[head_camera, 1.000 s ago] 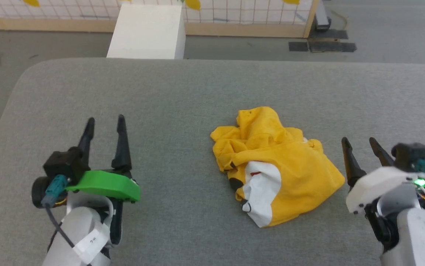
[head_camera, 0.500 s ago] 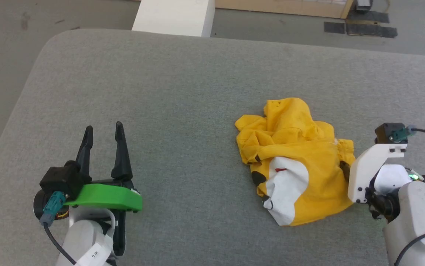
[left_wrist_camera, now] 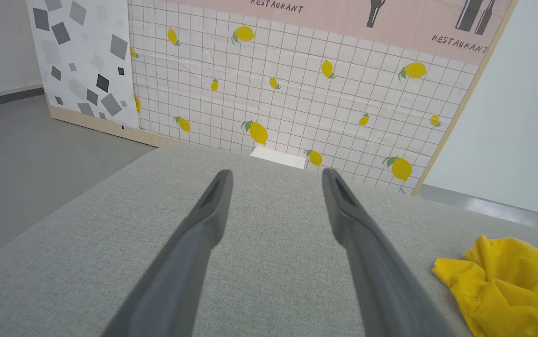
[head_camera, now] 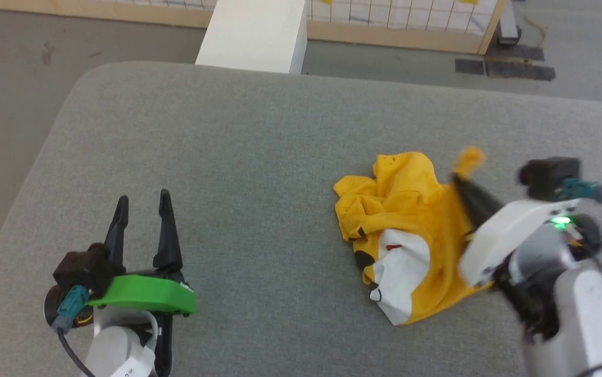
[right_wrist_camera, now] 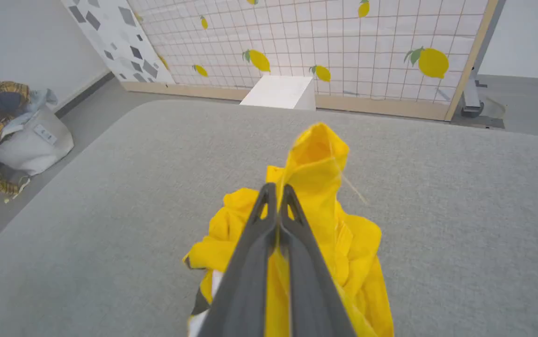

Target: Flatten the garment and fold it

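The garment (head_camera: 405,230), a bright yellow T-shirt with a white tiger muzzle showing, lies crumpled right of centre on the grey padded table (head_camera: 259,157). My right gripper (head_camera: 460,180) is shut on a fold of its right side, and a yellow tuft pokes up past the fingertips. In the right wrist view the closed gripper (right_wrist_camera: 276,189) pinches yellow cloth of the garment (right_wrist_camera: 318,154), lifted above the heap. My left gripper (head_camera: 141,201) stands open over bare table at the lower left, far from the garment. The left gripper (left_wrist_camera: 276,175) holds nothing, with the garment (left_wrist_camera: 507,276) at the lower right.
A white box (head_camera: 254,34) stands on the floor beyond the table's far edge, before a lemon-patterned panel (left_wrist_camera: 297,89). A bag of clothes (right_wrist_camera: 11,131) sits on the floor off the table's left side. Broad bare table lies between the two grippers.
My right gripper reached onto the garment's right edge, shut on a fold and lifted it. The left gripper stayed open and moved slightly. The head camera shifted.
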Motion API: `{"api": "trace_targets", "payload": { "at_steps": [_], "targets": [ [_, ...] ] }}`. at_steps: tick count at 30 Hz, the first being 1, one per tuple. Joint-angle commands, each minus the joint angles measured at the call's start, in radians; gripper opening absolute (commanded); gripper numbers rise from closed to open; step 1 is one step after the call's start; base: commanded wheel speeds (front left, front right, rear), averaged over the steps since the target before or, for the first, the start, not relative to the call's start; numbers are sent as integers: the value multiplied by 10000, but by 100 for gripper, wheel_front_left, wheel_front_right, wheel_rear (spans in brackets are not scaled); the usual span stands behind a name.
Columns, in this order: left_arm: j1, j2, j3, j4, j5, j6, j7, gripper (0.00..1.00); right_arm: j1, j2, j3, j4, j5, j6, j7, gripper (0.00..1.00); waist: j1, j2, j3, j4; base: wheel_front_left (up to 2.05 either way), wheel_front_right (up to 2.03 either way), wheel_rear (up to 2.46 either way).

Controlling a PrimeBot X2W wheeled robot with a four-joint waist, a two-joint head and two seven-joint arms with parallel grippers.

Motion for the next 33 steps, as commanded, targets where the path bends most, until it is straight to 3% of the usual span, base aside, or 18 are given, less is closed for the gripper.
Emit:
{"api": "trace_targets", "payload": {
  "at_steps": [1,4,7,12,15,17,18,23,28,33],
  "targets": [
    [187,-46,38,-20,165,-64,-47,100,475,32,580,-741,304,-11,196,0,0,-1,-215,-121,0,0,0],
    [255,-50,65,-11,196,-102,-47,100,1287,32,1812,-2058,561,-11,938,0,0,-1,-367,-182,0,0,0],
    [323,-53,70,4,184,-125,-47,100,2135,32,3104,-2592,744,-11,1787,0,0,-1,-490,-227,0,0,0],
    [395,-54,-58,79,80,-146,-47,100,3330,-108,4652,-1842,628,-11,3049,0,0,-1,-653,-204,0,0,0],
    [460,-55,-140,161,18,-154,-47,100,3778,-243,4755,-1304,435,-11,3501,0,0,-1,-746,-174,0,0,0],
    [524,-55,-179,223,-15,-152,-47,100,3897,-234,4585,-1219,247,-11,3349,50,0,-1,-794,-164,0,0,0],
    [562,-55,-194,244,-27,-149,-47,100,3944,-207,4378,-1233,166,-11,3115,100,0,-1,-823,-165,0,0,0],
    [702,-56,-337,381,-137,-169,-47,100,3929,-36,3199,-1741,175,-11,1694,100,0,-1,-928,-197,0,0,0],
    [684,-56,-720,496,-318,-168,-47,100,3573,24,1482,-2307,-54,-11,-803,100,0,-1,-970,-321,0,0,0],
    [281,-56,-1444,724,-428,-184,-47,100,3393,28,-402,-2023,-288,-11,-2825,100,0,-1,-803,-575,0,0,0]
  ]
}}
